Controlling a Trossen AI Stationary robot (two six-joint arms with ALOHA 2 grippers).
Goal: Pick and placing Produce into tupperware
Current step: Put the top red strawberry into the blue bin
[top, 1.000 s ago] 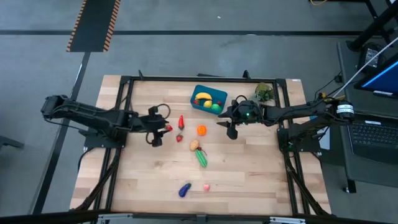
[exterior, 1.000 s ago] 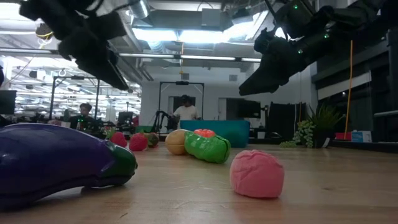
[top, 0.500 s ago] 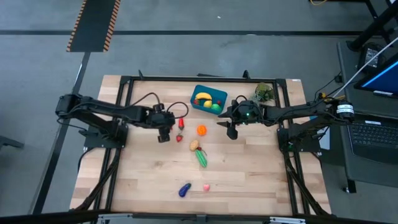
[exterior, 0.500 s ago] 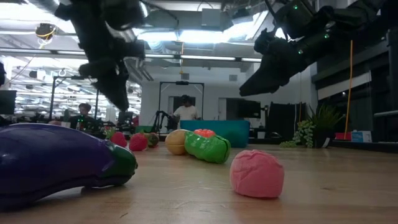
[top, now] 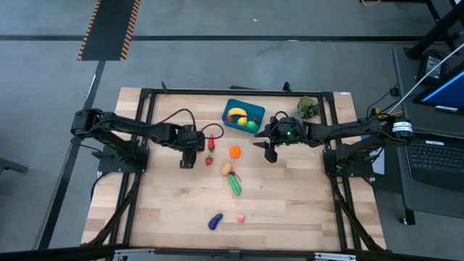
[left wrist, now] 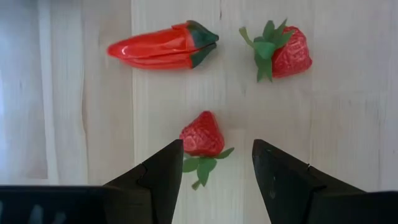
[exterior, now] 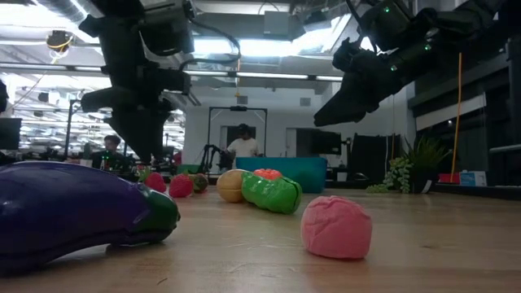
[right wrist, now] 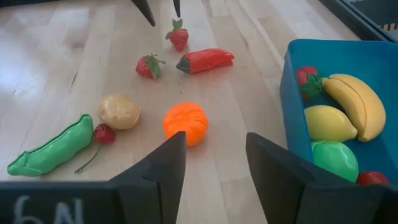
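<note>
My left gripper is open and points steeply down over a small red strawberry. Its fingers stand on either side of the berry, above it and not touching. A red chili pepper and a second strawberry lie just beyond on the wood. The teal tupperware at the far middle holds a banana, a lemon and a lime. My right gripper hangs open beside the tub, angled toward an orange.
A potato, a green pea pod and a cherry lie mid-table. A purple eggplant and a pink piece sit near the front edge. A leafy green sprig stands at the far right. Black frame rails edge the table.
My left gripper has moved toward the table's right, toward the strawberries, and has sunk. It has tipped from a shallow slant to pointing steeply down over the near strawberry. The produce lies where it was.
</note>
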